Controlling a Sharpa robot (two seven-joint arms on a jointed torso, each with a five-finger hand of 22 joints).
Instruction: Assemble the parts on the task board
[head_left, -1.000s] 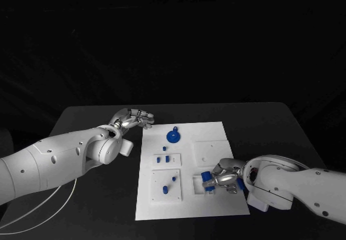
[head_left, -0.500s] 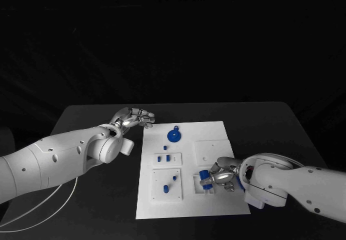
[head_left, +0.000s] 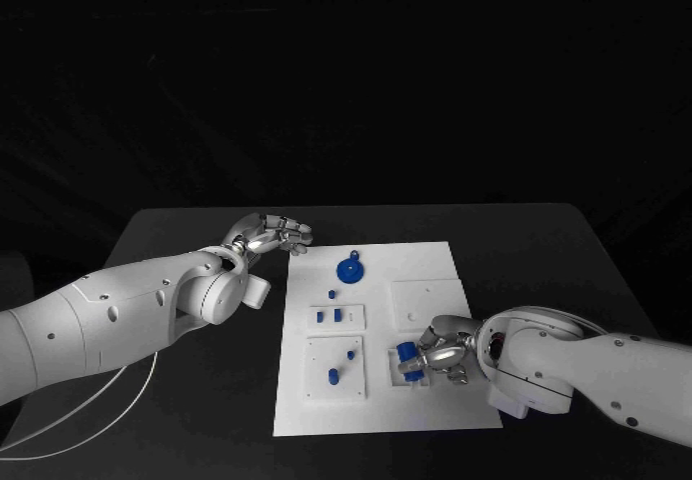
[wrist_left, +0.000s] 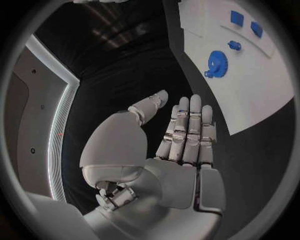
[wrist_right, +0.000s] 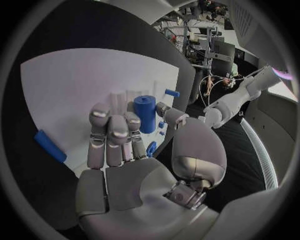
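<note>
The white task board (head_left: 433, 290) lies mid-table. A blue gear (head_left: 348, 269) sits near its far edge, with a small peg (head_left: 330, 295) and two blue blocks (head_left: 329, 316) below it. More blue parts (head_left: 335, 377) lie in the near-left panel. My right hand (head_left: 443, 354) rests over the near-right panel. There an upright blue cylinder (wrist_right: 145, 112) stands between its thumb and a fingertip, and both seem to touch it. My right hand (wrist_right: 119, 145) keeps its other fingers curled. My left hand (head_left: 271, 236) hovers off the board's far-left corner, fingers extended and holding nothing.
A blue bar (wrist_right: 50, 146) lies on the board beside my right hand's fingers. In the left wrist view the gear (wrist_left: 217, 62), the peg (wrist_left: 234, 45) and the board (wrist_left: 250, 95) lie beyond my left hand (wrist_left: 181, 145). Black table surrounds the board.
My right hand has edged a little leftward over the near-right panel, holding the blue cylinder. My left hand has stayed in place.
</note>
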